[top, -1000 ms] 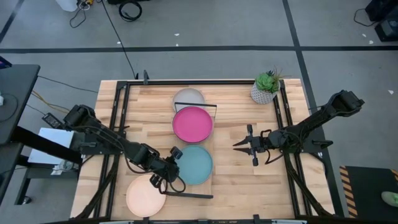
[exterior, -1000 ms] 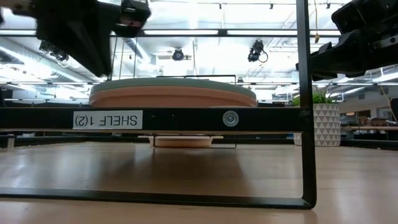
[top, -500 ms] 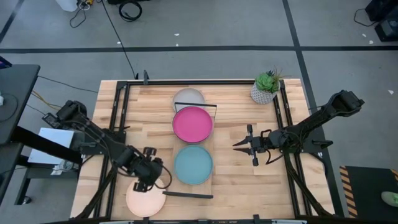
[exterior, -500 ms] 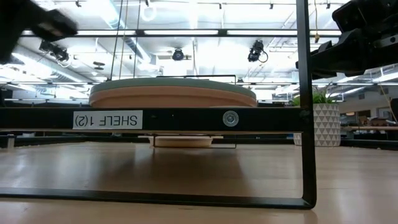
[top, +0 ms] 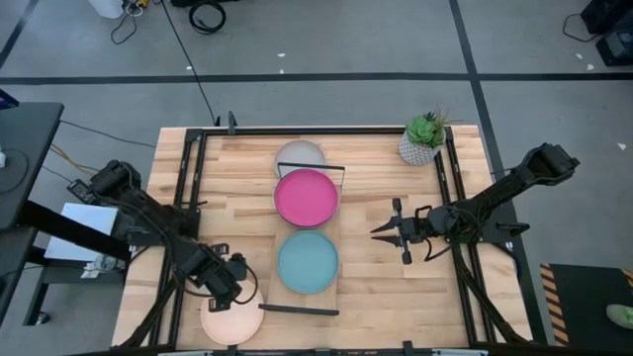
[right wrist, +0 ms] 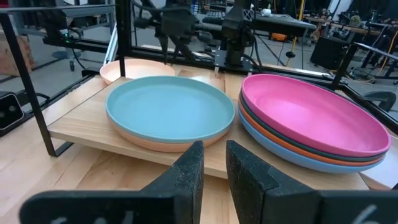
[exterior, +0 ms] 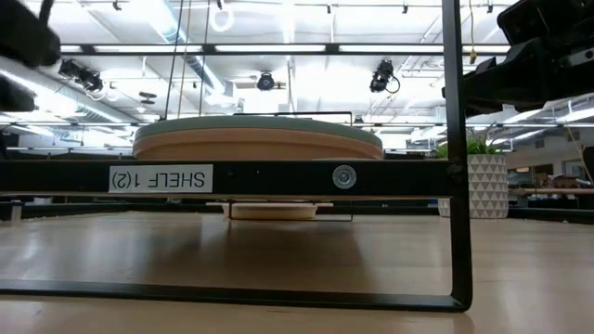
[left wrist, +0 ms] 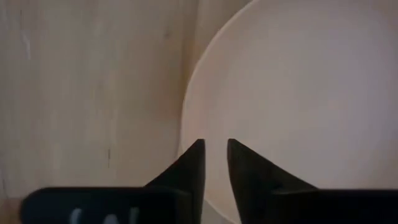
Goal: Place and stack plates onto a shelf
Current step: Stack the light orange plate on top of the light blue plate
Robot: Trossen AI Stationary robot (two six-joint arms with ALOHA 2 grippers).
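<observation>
A peach plate (top: 232, 316) (left wrist: 298, 93) lies flat on the table near its near left corner. My left gripper (top: 233, 288) (left wrist: 215, 152) hangs over that plate's far rim, slightly open; touching does not show. On the shelf (top: 308, 226) (right wrist: 81, 134) a light teal plate (top: 308, 260) (right wrist: 169, 109) sits on a tan one. Beside it a magenta plate (top: 307, 196) (right wrist: 317, 115) tops a stack of dark teal, orange and blue. A greyish plate (top: 300, 153) lies at the shelf's far end. My right gripper (top: 376, 232) (right wrist: 214, 155) waits right of the shelf, slightly open.
A potted green plant (top: 423, 138) stands at the table's far right. Black metal bars (exterior: 455, 167) frame the shelf's ends, and black rails run along the table's left and right sides. Bare wood lies between the shelf and my right gripper.
My left gripper has drawn back from the light teal plate on the shelf toward the table's near left, ending over the peach plate's far rim. In the low view it has gone out of the picture's upper left. The plates have stayed in place.
</observation>
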